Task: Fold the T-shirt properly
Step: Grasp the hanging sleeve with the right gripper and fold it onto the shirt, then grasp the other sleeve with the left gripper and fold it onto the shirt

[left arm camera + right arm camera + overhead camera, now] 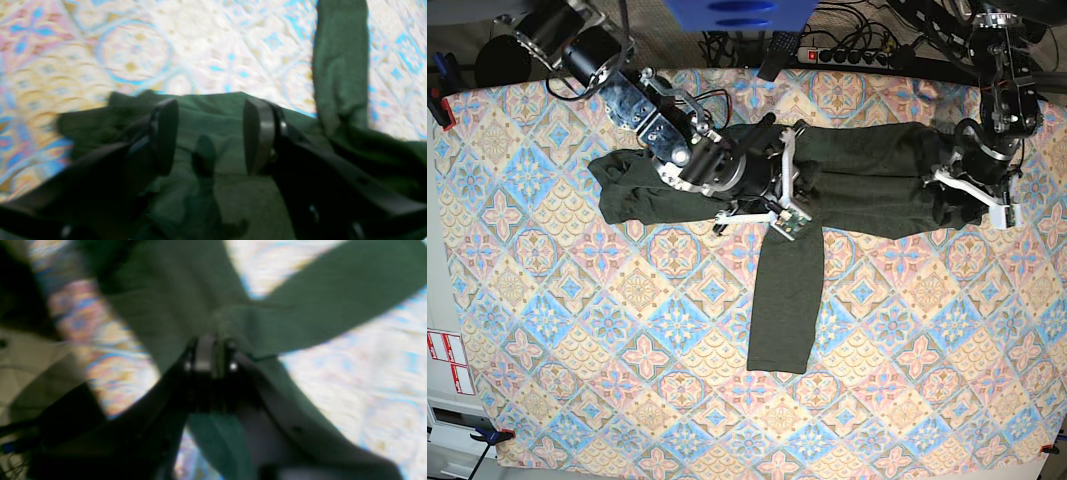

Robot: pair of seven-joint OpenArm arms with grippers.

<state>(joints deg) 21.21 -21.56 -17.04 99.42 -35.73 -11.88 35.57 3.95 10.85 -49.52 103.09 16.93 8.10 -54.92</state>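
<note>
1. No containers are showing anywhere in the views; the dark olive-green long-sleeved knit T-shirt [827, 190] is lying as a wide band across the upper half of the table, with one sleeve [785, 295] hanging straight down toward 6 o'clock from its middle.
2. Just above the middle of the table, the right gripper [789, 205] is sitting on the shirt where that sleeve is joining the body; in the right wrist view its claw [210, 350] is looking pressed together on a bunch of green fabric, though blur is making the hold uncertain.
3. At 2 o'clock, the left gripper [967, 190] is hovering over the shirt's end, its fingers [165, 133] standing spread with cloth showing between them.
4. The patterned pastel tile-print tablecloth [627, 380] is covering the whole table.
5. The right wrist view is blurring heavily.
</note>
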